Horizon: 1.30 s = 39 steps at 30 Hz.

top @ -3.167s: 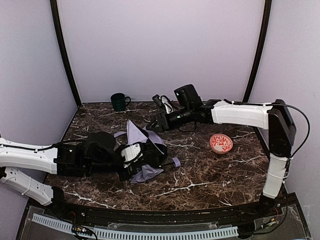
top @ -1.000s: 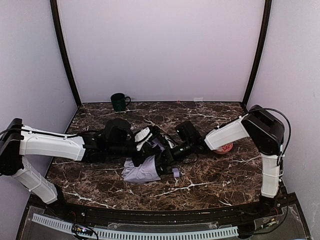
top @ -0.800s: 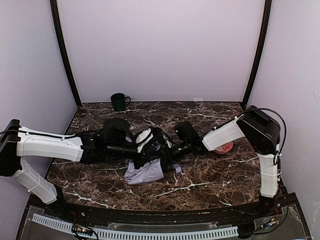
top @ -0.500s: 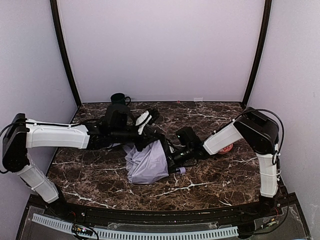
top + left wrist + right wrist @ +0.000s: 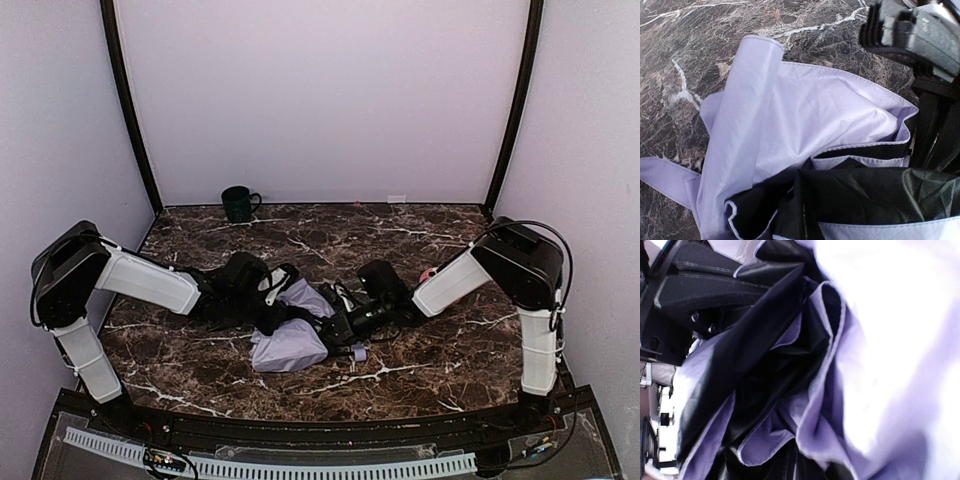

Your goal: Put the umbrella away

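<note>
The left arm (image 5: 150,282) folds at its raised elbow and reaches low toward the umbrella (image 5: 290,345) from its left. The left gripper (image 5: 272,297) is closed against the umbrella's top edge. The right arm (image 5: 450,283) slopes down from its own high elbow to the umbrella's right side. The right gripper (image 5: 335,325) is closed and pressed into the folds. Neither gripper's fingers can be seen under the fabric.

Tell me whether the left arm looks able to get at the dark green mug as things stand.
Probably yes. Only bare table lies between the left gripper and the mug at the back-left corner, though the gripper sits shut against the umbrella.
</note>
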Tool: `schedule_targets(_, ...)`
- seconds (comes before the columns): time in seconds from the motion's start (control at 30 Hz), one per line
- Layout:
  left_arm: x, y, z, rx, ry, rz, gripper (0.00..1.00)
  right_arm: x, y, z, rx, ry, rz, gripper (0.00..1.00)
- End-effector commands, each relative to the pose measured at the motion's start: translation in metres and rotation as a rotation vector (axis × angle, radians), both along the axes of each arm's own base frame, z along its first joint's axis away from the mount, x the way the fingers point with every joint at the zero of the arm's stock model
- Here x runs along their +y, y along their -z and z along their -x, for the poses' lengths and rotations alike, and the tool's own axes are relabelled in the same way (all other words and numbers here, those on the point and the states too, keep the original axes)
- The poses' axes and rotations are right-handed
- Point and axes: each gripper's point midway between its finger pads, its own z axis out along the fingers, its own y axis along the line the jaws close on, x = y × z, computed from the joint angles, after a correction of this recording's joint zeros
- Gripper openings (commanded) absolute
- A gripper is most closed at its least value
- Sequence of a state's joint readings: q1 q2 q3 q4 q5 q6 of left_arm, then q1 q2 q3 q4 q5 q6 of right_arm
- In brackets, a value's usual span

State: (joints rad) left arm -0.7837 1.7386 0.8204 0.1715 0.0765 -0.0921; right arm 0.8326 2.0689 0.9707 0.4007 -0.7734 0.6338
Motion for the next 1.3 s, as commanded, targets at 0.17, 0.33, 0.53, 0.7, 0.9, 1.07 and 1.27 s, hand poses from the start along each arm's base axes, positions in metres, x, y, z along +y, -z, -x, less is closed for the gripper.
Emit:
schedule_targets(0.17, 0.022, 0.05, 0.017, 0.093, -0.02, -0.108, 0.0, -0.053, -0.068, -0.036, -0.404, 0.186, 0.225, 0.37)
schedule_targets(0.33, 0.022, 0.046, 0.014, 0.071, -0.014, -0.113, 0.0, -0.027, -0.118, 0.01, -0.92, -0.056, 0.216, 0.67)
schedule_targets(0.53, 0.021, 0.044, 0.013, 0.052, -0.001, -0.11, 0.0, 0.025, -0.095, 0.047, -1.32, -0.457, 0.324, 0.87)
schedule_targets(0.7, 0.02, 0.044, 0.012, 0.048, 0.009, -0.108, 0.0, 0.047, -0.072, 0.047, -1.43, -0.6, 0.379, 1.0)
schedule_targets(0.9, 0.019, 0.046, 0.015, 0.051, 0.024, -0.105, 0.0, 0.05, -0.038, 0.029, -1.441, -0.671, 0.521, 0.99)
schedule_targets(1.07, 0.017, 0.047, 0.018, 0.066, 0.039, -0.097, 0.0, 0.042, -0.004, 0.015, -1.385, -0.676, 0.613, 0.95)
schedule_targets(1.27, 0.017, 0.044, 0.018, 0.058, 0.041, -0.096, 0.0, 0.036, 0.016, 0.02, -1.249, -0.689, 0.601, 0.81)
